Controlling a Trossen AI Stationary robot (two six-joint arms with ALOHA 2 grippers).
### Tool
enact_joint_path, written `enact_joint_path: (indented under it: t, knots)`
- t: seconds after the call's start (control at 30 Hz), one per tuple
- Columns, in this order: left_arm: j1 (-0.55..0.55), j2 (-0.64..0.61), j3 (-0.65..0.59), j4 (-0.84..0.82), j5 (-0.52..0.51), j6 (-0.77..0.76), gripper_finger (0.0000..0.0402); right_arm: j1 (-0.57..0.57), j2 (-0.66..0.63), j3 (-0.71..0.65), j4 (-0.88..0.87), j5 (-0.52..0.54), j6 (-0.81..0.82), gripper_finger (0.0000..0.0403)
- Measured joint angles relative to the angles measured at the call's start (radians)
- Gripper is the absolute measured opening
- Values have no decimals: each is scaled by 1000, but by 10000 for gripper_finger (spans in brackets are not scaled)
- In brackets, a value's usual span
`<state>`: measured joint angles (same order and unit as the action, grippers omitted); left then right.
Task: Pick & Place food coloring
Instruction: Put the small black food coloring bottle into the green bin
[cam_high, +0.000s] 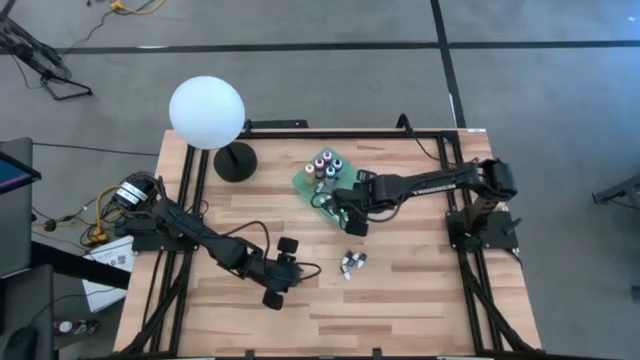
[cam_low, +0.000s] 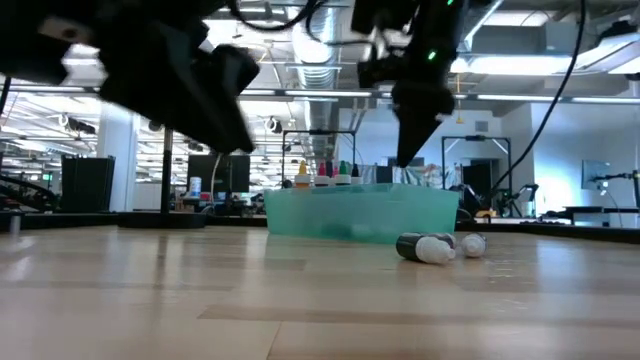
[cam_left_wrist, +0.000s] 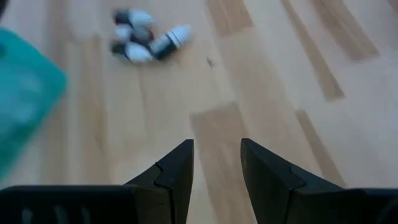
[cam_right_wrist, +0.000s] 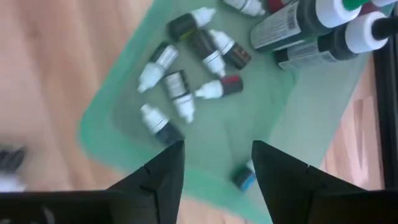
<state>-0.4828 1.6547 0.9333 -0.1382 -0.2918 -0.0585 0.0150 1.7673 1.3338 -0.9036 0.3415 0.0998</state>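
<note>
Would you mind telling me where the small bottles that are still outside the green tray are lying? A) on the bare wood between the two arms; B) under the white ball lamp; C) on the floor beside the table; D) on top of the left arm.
A: the high view shows the loose bottles lying on the wooden table, just beyond the tray and between the left gripper and right gripper.

One tray (cam_high: 303, 183), two arms (cam_high: 425, 183)
</note>
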Motion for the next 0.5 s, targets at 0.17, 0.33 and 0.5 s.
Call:
enact_joint_path:
  t: [0.17, 0.33, 0.5]
  knots:
    - [5, 20, 0, 176, -28, 164, 127, 84, -77, -11, -75, 39, 66, 179]
    - [39, 67, 2, 308, 33, 272, 127, 217, -241, -89, -83, 114, 180, 172]
    - [83, 105, 2, 393, 83, 348, 128, 372, -412, -192, -54, 220, 336, 170]
